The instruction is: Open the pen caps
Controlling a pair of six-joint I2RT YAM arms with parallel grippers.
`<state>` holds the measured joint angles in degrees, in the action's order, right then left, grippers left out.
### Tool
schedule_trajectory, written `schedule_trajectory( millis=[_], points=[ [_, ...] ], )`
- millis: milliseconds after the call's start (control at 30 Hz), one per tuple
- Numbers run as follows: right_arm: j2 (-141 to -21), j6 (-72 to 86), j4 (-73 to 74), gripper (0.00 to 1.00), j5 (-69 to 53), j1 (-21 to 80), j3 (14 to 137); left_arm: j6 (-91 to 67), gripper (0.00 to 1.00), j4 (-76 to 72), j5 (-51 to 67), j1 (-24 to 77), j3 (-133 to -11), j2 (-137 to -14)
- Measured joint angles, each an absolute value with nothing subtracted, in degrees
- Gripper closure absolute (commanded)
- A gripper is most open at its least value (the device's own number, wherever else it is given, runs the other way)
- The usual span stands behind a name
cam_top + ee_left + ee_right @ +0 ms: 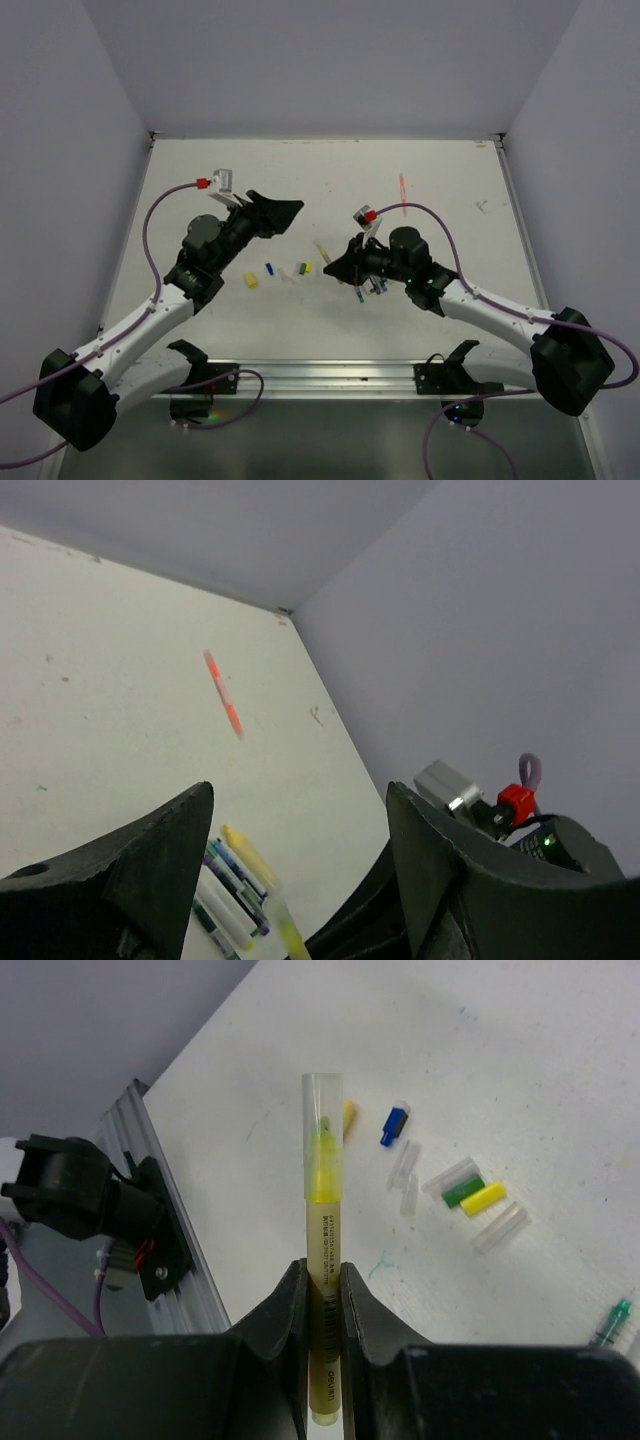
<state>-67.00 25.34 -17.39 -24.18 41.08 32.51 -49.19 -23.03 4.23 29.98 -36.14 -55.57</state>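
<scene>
Only my right wrist camera shows the grip plainly. My right gripper (322, 1285) is clenched on the barrel of a yellow highlighter (322, 1185), with the fingers (290, 1305) pressed against either side. Its clear cap (322, 1100) is on and stands out beyond my fingertips. From above, that pen is only a pale sliver at the tip of the right gripper (333, 266), and I cannot make out the cap there.

The same wrist view picks out loose caps lying on the table (520, 1050). There is a blue cap (395, 1126), and past it a green cap (463, 1191) just beside a yellow cap (484, 1198), with several clear ones around them. In the top view the blue cap (269, 268) lies between my two arms, and the held highlighter is to the right of it.

My left wrist camera alone shows my left gripper (300, 795) spread wide. Nothing is between its fingers (150, 850), and it touches nothing. From above, the left gripper (283, 210) hovers beyond the blue cap, toward the back wall (320, 60).

The left wrist view also catches a bundle of pens (232, 895) lying side by side. In the top view that bundle (371, 288) sits right of the blue cap, under my right arm. An orange-red pen (222, 692) lies alone, well beyond the blue cap and to the right.
</scene>
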Motion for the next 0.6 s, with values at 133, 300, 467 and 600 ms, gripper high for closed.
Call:
schedule_trajectory(
  millis=[133, 300, 467, 600],
  points=[
    [-67.22, 26.15, -19.27, 1.00, -23.90, 41.08, 34.94, -50.22, 0.28, -23.05, 8.88, 32.27, -35.73, -59.05],
    [-67.59, 27.46, -22.31, 1.00, -23.97, 41.08, 35.92, -50.41, 0.34, -23.29, 12.29, 35.16, -34.89, -62.26],
    [-68.49, 28.42, -23.59, 1.00, -24.73, 41.08, 36.01, -50.43, 0.47, -24.34, 13.50, 35.44, -34.46, -62.59],
    [-69.06, 28.97, -24.51, 1.00, -25.36, 41.08, 36.12, -50.43, 0.58, -26.11, 13.93, 35.48, -34.48, -62.76]
  ],
)
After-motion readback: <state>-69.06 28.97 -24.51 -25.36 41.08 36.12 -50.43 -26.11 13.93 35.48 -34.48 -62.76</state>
